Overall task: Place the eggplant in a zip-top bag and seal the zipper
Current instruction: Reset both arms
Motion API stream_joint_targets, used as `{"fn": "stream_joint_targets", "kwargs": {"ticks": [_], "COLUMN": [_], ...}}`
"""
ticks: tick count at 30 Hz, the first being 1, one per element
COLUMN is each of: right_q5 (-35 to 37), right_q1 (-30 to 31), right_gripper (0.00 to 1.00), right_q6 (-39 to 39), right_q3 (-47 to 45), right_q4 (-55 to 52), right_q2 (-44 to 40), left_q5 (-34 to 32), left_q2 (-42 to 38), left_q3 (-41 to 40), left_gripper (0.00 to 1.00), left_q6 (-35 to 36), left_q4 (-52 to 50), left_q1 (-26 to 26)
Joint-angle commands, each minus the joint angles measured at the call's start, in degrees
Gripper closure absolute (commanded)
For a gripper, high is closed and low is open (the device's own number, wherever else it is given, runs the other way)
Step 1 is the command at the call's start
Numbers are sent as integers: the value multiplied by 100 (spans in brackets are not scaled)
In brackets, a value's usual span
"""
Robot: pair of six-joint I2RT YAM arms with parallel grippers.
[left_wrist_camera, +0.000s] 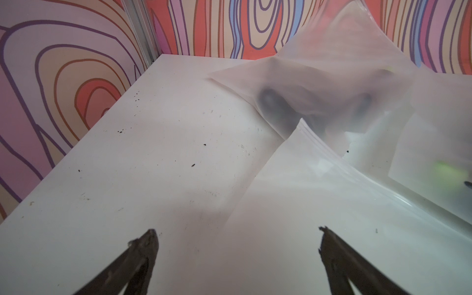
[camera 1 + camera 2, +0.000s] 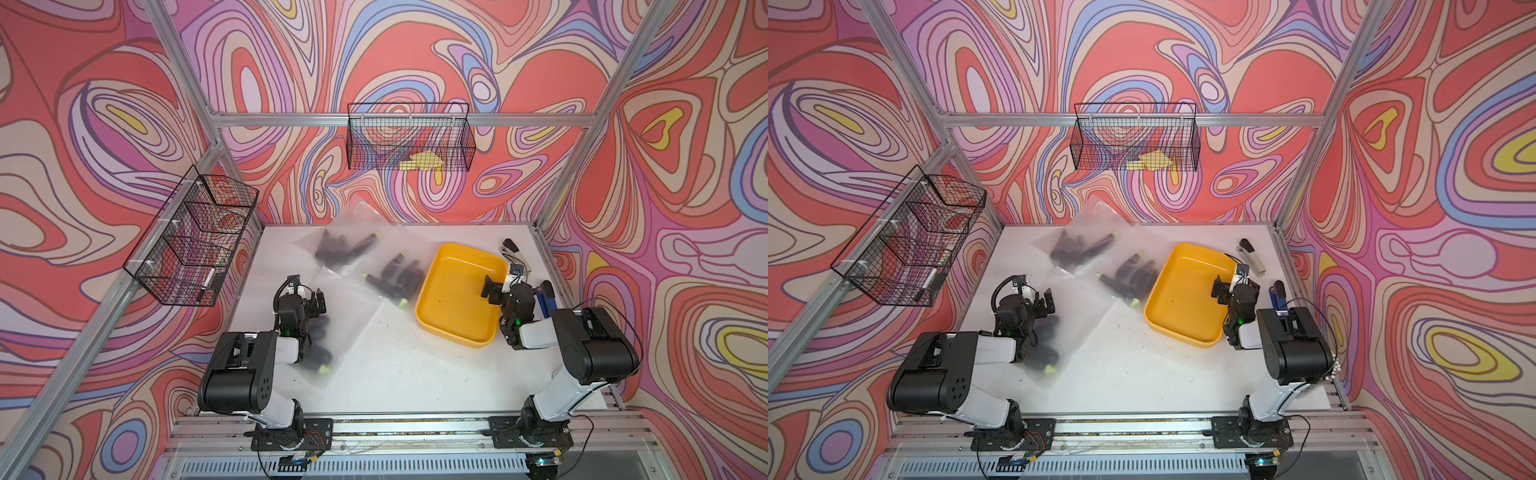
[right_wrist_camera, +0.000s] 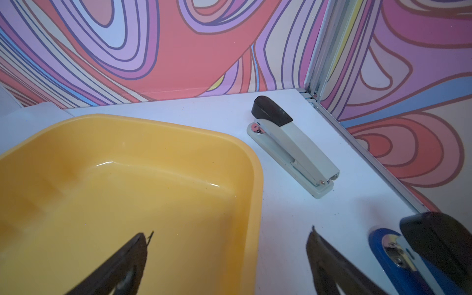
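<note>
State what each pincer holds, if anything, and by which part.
Nothing is held. The left pincer is open over a zip-top bag, the right pincer open over the yellow tray.

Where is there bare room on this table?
Bare: the near middle of the table, between the nearest bag and the yellow tray; also the far-left strip by the wall. Crowded: overlapping bags at the back, staplers along the right edge.

Bright, even, diffuse light fills both top views; the white worktop [image 2: 395, 374] carries only faint, soft shadows. The frame rails [image 2: 332, 120] bow toward the picture edges. In the wrist views the left tool [image 1: 237, 229] and right tool [image 3: 231, 229] are dark and blurred. The yellow tray [image 3: 153, 125] shows thin glare streaks.
</note>
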Motion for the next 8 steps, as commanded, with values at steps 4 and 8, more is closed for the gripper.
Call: {"fn": "stream_joint_targets", "kwargs": {"ticks": [4, 8], "right_q5": [83, 92], "right_q1": [-29, -31], "right_gripper": [2, 2], "right_q6": [-20, -21], "right_q3": [61, 60], "right_q4": [21, 17], "right_q2": [53, 44], "left_q5": [103, 104], "left_q2": [36, 35], "left_q3": [114, 112], "left_gripper": [1, 1], "left_q6": [77, 71], "left_q4": [48, 46], "left_q1": [1, 2]}}
